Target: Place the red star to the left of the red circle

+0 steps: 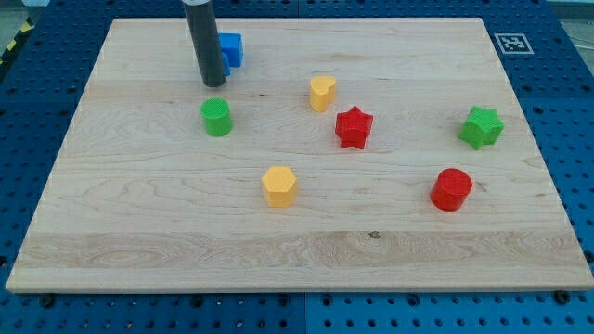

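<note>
Tip (213,83) just behind green circle (216,118), beside blue block (230,48). Red star (354,127) and red circle (451,189) well right of tip. No jaws, only a rod.

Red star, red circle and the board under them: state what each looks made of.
Red star: likely matte plastic, possibly 3D-printed; uniform colour, faint ridged texture.
Red circle: looks the same, matte red with a finely lined top.
Board: light wood, smooth and unpainted-looking; grain streaks and a small dark knot show.

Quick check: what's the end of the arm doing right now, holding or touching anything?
My tip: no jaws, holding nothing; it sits just behind the green circle, beside the blue block, far from the red star.
</note>
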